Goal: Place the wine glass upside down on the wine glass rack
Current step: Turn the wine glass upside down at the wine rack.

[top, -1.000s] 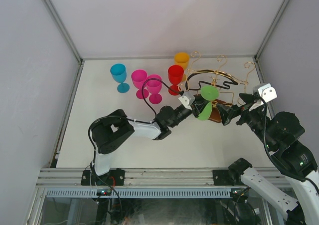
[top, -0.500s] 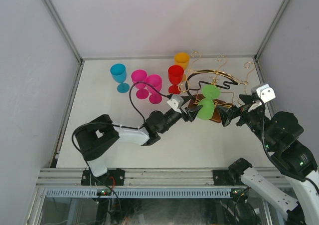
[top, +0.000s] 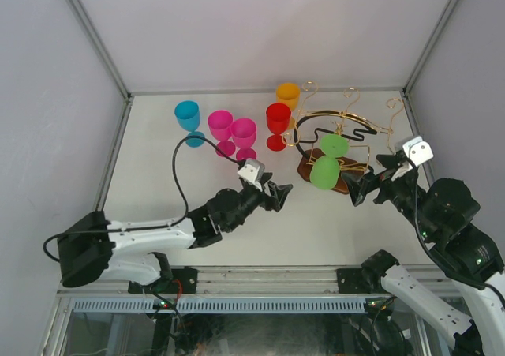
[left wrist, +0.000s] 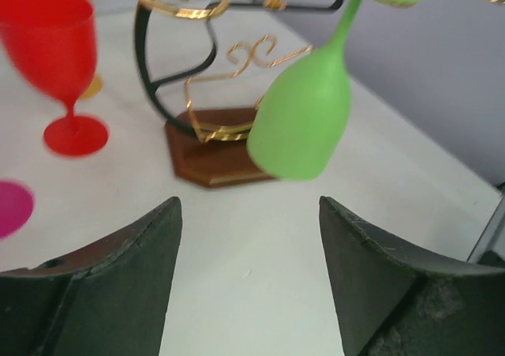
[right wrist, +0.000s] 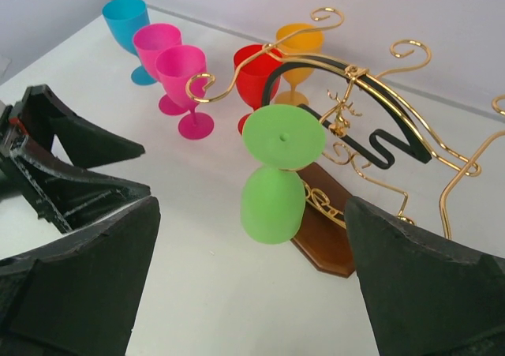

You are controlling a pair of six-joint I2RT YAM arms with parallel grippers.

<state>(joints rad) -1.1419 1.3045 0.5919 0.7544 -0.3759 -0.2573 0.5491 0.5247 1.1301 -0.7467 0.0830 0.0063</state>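
The green wine glass (top: 322, 172) hangs upside down from the gold wire wine glass rack (top: 341, 122), bowl down and foot caught in the wire, free of both grippers. In the left wrist view the glass (left wrist: 302, 119) hangs over the rack's brown wooden base (left wrist: 207, 157), well ahead of my open, empty left gripper (left wrist: 248, 206). From above, the left gripper (top: 280, 192) sits left of the rack, apart from it. My right gripper (top: 364, 184) stands wide open just right of the base. The right wrist view has the glass (right wrist: 271, 204) hanging beyond the right gripper (right wrist: 251, 200).
Upright glasses stand behind and to the left of the rack: blue (top: 188, 118), two pink (top: 220, 125) (top: 244, 133), red (top: 278, 121) and orange (top: 288, 95). White walls enclose the table on three sides. The scroll-ended arms (right wrist: 410, 52) reach up and outward.
My left gripper opened, let go of the green glass and drew back to the left and nearer. The glass stays hanging on the rack. The right arm has barely moved.
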